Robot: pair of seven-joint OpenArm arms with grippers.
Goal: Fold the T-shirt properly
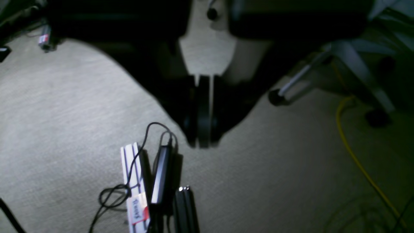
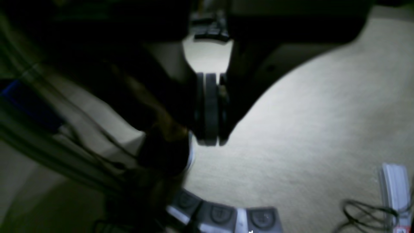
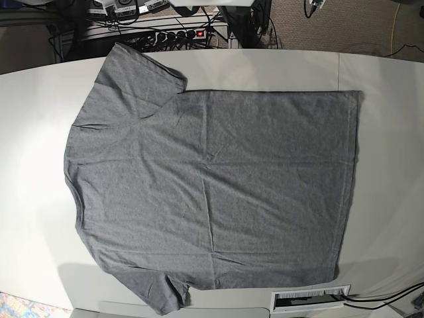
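The heather-grey T-shirt (image 3: 212,179) lies spread flat on the white table (image 3: 391,132) in the base view. Its collar end is to the left, its bottom hem to the right, and one sleeve points to the far edge and the other to the near edge. Neither arm shows in the base view. My left gripper (image 1: 203,144) is shut with nothing in it and hangs over beige carpet. My right gripper (image 2: 210,142) is also shut and empty, above carpet. The T-shirt appears in neither wrist view.
A white slotted strip (image 3: 311,299) sits at the table's near edge. A power strip and cables (image 3: 179,33) lie beyond the far edge. On the floor are a white bar with cables (image 1: 134,187), a yellow cable (image 1: 355,155), a chair leg (image 1: 297,81) and grey pedals (image 2: 223,215).
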